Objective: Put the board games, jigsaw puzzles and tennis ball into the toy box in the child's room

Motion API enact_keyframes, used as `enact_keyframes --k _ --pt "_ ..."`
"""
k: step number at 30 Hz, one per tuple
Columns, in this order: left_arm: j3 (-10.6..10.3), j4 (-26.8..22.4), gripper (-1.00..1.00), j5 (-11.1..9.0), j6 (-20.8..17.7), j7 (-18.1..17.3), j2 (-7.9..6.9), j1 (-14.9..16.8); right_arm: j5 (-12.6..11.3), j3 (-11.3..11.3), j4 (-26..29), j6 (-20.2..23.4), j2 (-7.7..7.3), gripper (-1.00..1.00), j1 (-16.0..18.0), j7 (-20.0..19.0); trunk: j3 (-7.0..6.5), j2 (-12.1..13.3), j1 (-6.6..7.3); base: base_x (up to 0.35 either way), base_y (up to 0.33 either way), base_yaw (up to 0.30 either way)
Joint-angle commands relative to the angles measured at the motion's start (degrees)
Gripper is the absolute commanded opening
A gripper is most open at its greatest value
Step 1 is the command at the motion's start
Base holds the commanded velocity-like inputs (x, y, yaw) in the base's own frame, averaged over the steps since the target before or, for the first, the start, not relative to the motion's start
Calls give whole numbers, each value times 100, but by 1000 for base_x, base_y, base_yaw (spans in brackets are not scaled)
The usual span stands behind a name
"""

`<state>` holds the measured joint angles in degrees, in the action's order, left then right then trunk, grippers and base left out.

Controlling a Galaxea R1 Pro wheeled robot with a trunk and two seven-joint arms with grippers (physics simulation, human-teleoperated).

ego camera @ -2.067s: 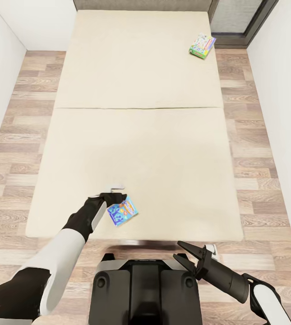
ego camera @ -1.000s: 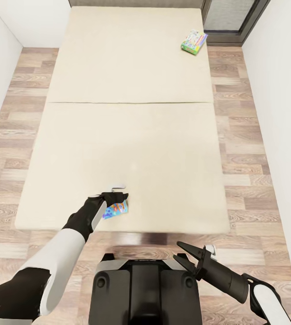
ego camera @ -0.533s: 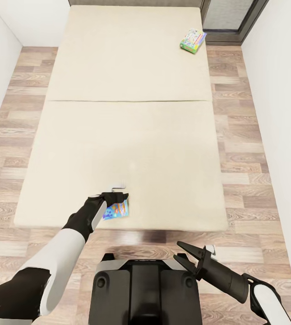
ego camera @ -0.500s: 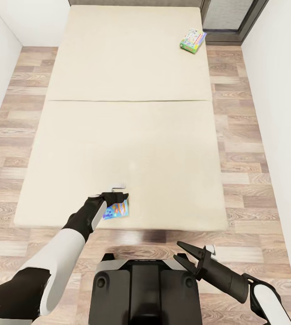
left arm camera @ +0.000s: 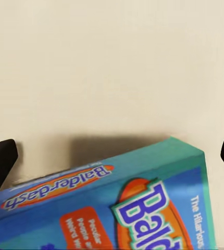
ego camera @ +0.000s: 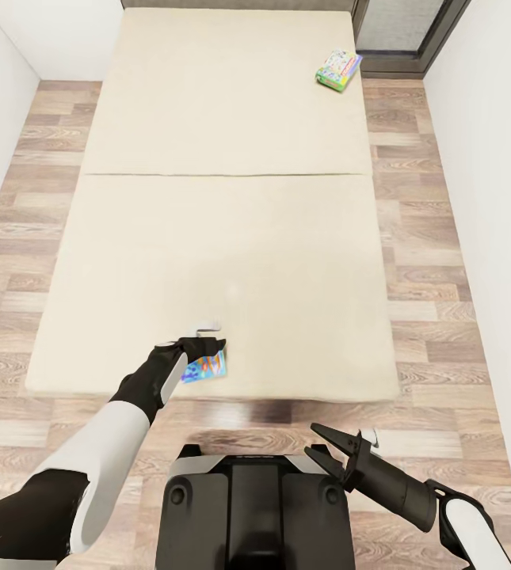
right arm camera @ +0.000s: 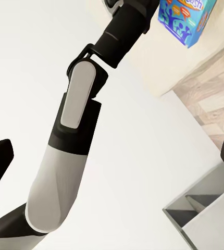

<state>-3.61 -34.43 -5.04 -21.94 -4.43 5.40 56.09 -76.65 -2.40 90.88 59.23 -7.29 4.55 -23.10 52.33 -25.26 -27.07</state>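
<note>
Head view: the left claw is open over the blue Balderdash board game by the near edge of the bed, its fingers wide apart. The box lies on the bed with its printed face up, its long axis running roughly along the bed's near edge. In the left wrist view the box is resting on the mattress and throws a shadow on it, one corner pointing away from the claw. The right claw hangs open and empty over the floor at the bed's near right corner.

The second board game lies flat near the far right corner of the bed, long axis angled toward that corner.

To carry well, I judge the grip should be firm on the thin edge and the arm move smoothly, since a box held by one edge can swing or slip. Keeping it clear of the bed's edge while turning away would avoid a snag.
</note>
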Motion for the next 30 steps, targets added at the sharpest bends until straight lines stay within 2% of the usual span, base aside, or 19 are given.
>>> enact_keyframes --k 1,22,30 --pt "-8 323 100 -56 -49 21 -4 -2 54 -6 0 19 0 100 2 -54 5 -6 -3 -90 0 0" --pt "-8 323 100 -55 -49 21 -4 -2 69 -6 0 13 7 100 2 -50 5 -6 -3 -49 0 0" --pt "-8 323 100 -58 -48 21 -4 -2 88 -14 0 10 74 100 3 -53 5 -6 -3 -15 0 0"
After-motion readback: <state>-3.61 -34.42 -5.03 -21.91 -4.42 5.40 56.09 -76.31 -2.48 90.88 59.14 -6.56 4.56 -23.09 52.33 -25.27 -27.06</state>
